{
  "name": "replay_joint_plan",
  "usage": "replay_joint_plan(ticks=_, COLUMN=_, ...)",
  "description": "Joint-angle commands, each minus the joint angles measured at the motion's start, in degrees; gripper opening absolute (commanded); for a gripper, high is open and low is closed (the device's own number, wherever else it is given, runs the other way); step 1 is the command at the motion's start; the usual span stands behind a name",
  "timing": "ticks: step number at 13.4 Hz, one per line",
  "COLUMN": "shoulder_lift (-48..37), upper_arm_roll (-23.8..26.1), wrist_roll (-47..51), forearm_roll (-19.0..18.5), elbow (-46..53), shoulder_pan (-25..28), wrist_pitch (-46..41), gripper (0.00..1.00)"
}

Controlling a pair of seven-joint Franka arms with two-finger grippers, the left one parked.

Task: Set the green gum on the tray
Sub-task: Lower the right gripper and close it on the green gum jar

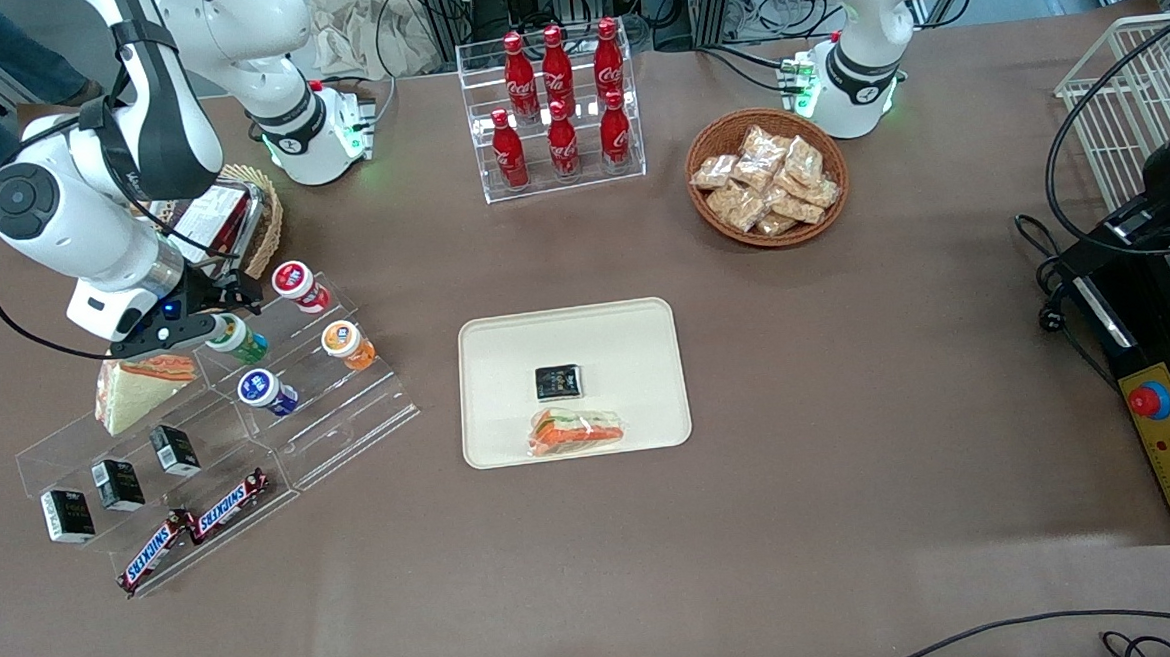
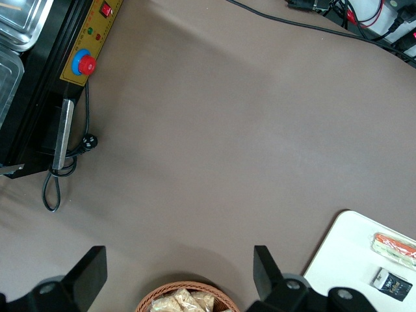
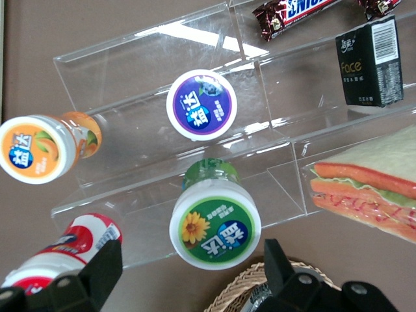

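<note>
The green gum (image 1: 241, 338) lies on an upper step of a clear acrylic display shelf (image 1: 349, 416) toward the working arm's end of the table. Its white lid with the green label (image 3: 215, 223) faces my wrist camera. My gripper (image 1: 207, 329) hovers just over it, open. The black fingers (image 3: 104, 270) stand wide apart on either side of the lid, not touching it; the gripper (image 3: 192, 276) holds nothing. The cream tray (image 1: 496, 438) lies at the table's middle, carrying a black packet (image 1: 558, 381) and a wrapped sandwich (image 1: 576, 431). The tray's corner (image 2: 344, 250) shows in the left wrist view.
Blue (image 1: 266, 390), orange (image 1: 347, 343) and red (image 1: 298, 285) gum bottles share the shelf, beside a sandwich (image 1: 137, 387), black boxes (image 1: 117, 483) and Snickers bars (image 1: 195, 524). A wicker basket (image 1: 264, 220) sits by the arm. A cola rack (image 1: 559, 110) and snack basket (image 1: 767, 179) stand farther from the camera.
</note>
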Motion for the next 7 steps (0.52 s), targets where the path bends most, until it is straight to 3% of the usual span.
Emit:
replay_joint_plan(ticks=1, shoulder_lift=0.7, upper_arm_roll=-0.2, wrist_roll=-0.6, forearm_roll=-1.2, elbow=-0.9, shoulder_pan=-0.1, wrist_pitch=2.5, gripper=0.97)
replay_joint_plan(ticks=7, shoulder_lift=2.5, upper_arm_roll=-0.2, wrist_roll=-0.6, forearm_roll=-3.1, elbow=-0.9, shoulder_pan=-0.1, wrist_pitch=5.2, gripper=0.93)
